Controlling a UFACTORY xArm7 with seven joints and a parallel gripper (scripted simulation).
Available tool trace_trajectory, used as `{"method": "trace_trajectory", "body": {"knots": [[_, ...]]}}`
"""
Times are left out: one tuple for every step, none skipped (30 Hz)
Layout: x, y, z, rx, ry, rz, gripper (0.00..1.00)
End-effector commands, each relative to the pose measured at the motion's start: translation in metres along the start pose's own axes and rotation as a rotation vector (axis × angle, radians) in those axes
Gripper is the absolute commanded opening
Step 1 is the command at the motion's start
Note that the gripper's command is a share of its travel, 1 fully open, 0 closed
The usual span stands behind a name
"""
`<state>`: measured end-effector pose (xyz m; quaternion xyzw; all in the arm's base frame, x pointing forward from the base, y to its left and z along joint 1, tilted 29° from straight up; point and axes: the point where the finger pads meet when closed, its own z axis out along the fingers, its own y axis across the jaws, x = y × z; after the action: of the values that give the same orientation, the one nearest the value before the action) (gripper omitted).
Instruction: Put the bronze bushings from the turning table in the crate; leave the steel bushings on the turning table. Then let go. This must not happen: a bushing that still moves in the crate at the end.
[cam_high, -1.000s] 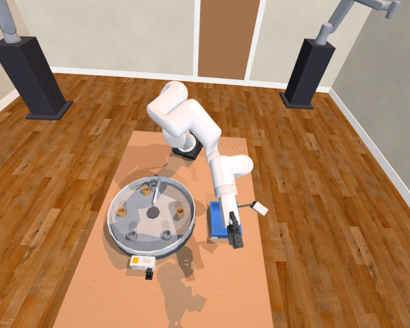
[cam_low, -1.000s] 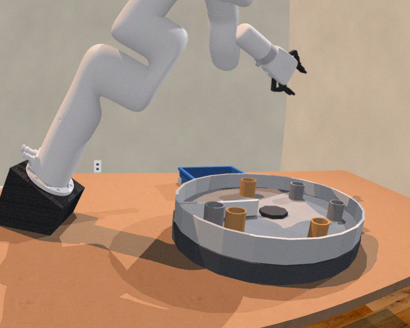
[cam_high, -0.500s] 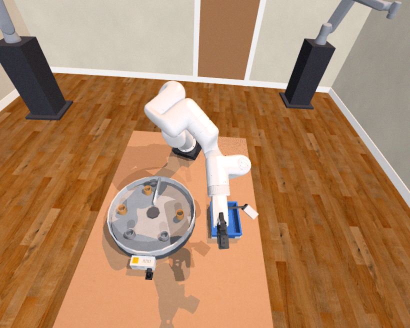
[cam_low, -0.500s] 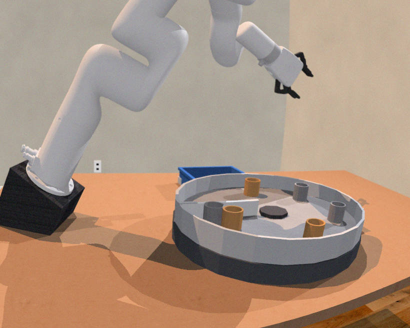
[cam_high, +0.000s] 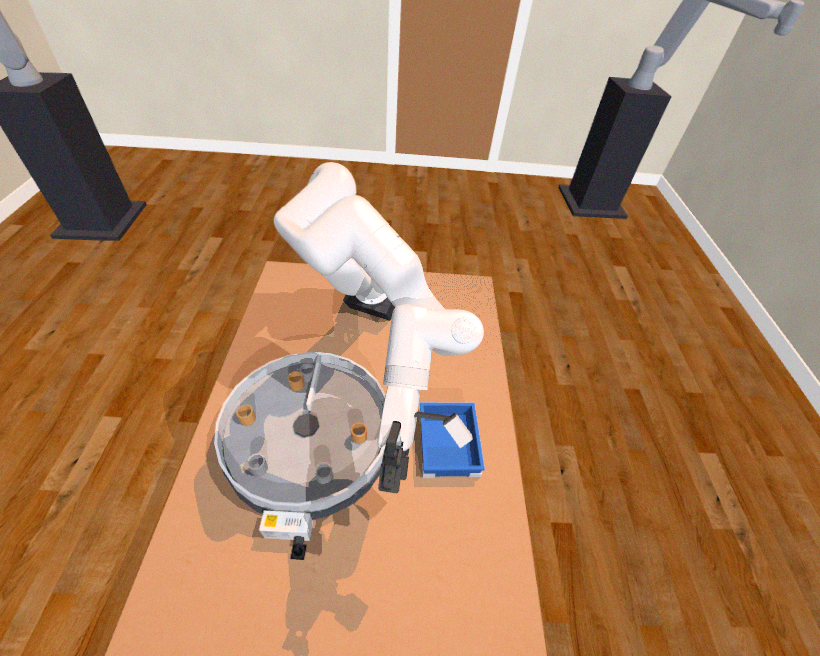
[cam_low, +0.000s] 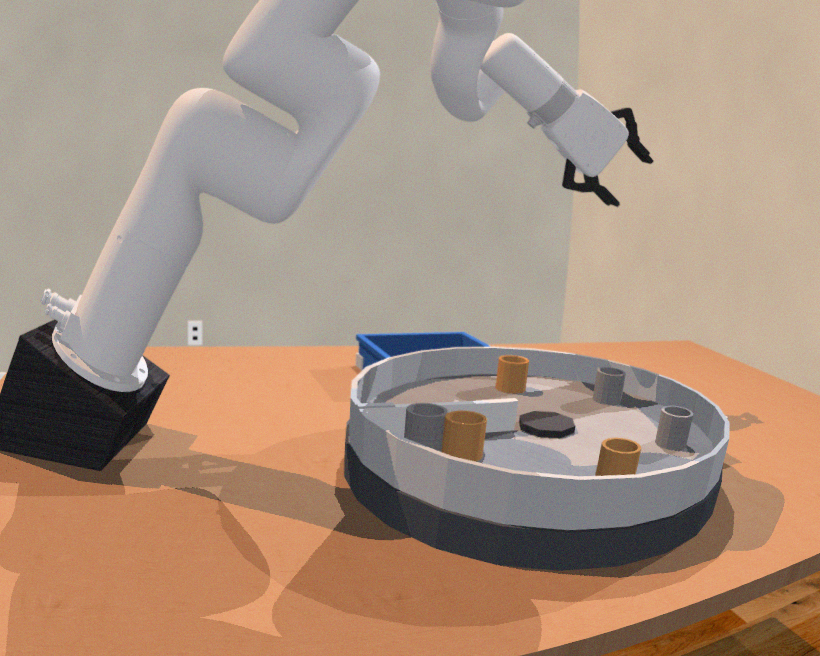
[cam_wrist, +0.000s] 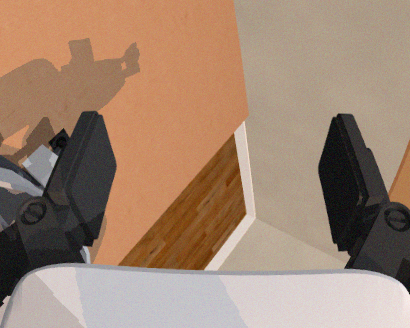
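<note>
The round grey turning table (cam_high: 218, 441) (cam_low: 547, 489) holds three bronze bushings (cam_high: 245, 413) (cam_high: 295, 380) (cam_high: 359, 431), which also show in the exterior view (cam_low: 464, 435) (cam_low: 512, 372) (cam_low: 618, 456). Three steel bushings (cam_high: 255, 465) (cam_high: 324, 472) (cam_high: 307, 368) (cam_low: 425, 422) (cam_low: 608, 385) (cam_low: 673, 426) stand among them, all upright. The blue crate (cam_high: 451, 470) (cam_low: 410, 339) lies right of the turning table. My gripper (cam_high: 394, 475) (cam_low: 629, 179) (cam_wrist: 217, 138) is open and empty. It hangs high, tilted, over the gap between the turning table's right rim and the crate.
A white bar (cam_high: 311, 389) (cam_low: 478, 410) runs from the rim to the dark hub (cam_high: 307, 425). A white labelled box (cam_high: 285, 524) sits in front of the turning table. A small white block (cam_high: 458, 429) shows over the crate. The arm base (cam_low: 61, 410) stands at the back of the table.
</note>
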<state>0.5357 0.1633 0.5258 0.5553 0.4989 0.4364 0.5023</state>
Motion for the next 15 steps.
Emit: {"method": "trace_trajectory", "body": {"knots": [[-0.001, 0.001, -0.002, -0.001, -0.002, 0.002, 1.00], [-0.001, 0.001, -0.002, -0.001, -0.002, 0.002, 1.00], [-0.001, 0.001, -0.002, -0.001, -0.002, 0.002, 1.00], [-0.001, 0.001, -0.002, -0.001, -0.002, 0.002, 1.00], [-0.044, -0.001, -0.009, 0.033, -0.095, 0.062, 1.00], [-0.044, -0.001, -0.009, 0.033, -0.095, 0.062, 1.00], [-0.044, -0.001, -0.009, 0.033, -0.095, 0.062, 1.00], [-0.044, -0.001, -0.009, 0.033, -0.095, 0.062, 1.00], [-0.044, -0.001, -0.009, 0.033, -0.095, 0.062, 1.00], [-0.044, -0.001, -0.009, 0.033, -0.095, 0.062, 1.00], [-0.044, -0.001, -0.009, 0.033, -0.095, 0.062, 1.00], [-0.044, -0.001, -0.009, 0.033, -0.095, 0.062, 1.00], [-0.044, -0.001, -0.009, 0.033, -0.095, 0.062, 1.00], [-0.044, -0.001, -0.009, 0.033, -0.095, 0.062, 1.00], [-0.044, -0.001, -0.009, 0.033, -0.095, 0.062, 1.00]]}}
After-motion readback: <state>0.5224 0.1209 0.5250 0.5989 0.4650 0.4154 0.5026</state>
